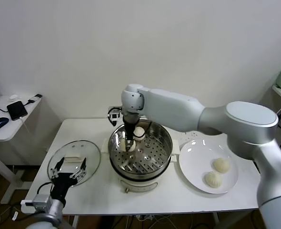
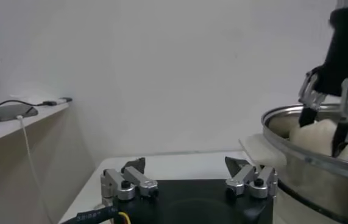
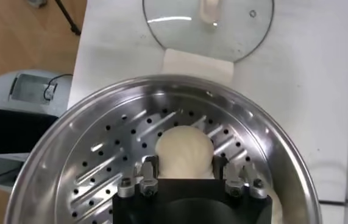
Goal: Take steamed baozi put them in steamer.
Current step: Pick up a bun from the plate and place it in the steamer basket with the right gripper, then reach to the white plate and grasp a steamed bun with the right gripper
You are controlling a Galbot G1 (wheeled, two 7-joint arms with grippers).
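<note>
My right gripper (image 1: 130,142) reaches down into the steamer (image 1: 164,137), a shiny steel pot with a perforated tray on a white base. Its fingers are closed on the sides of one cream-white baozi (image 3: 184,146), low over the tray on the steamer's left side. In the right wrist view the gripper (image 3: 186,167) sits right behind that bun. A second baozi (image 1: 139,132) lies on the tray at the back. Two more baozi (image 1: 221,164) (image 1: 213,179) lie on the white plate (image 1: 193,162) to the right. My left gripper (image 1: 69,168) is open and empty at the table's front left.
The glass lid (image 1: 90,152) with a cream handle lies flat left of the steamer, under my left gripper; it also shows in the right wrist view (image 3: 234,36). A side desk (image 1: 7,129) with a phone and a mouse stands far left.
</note>
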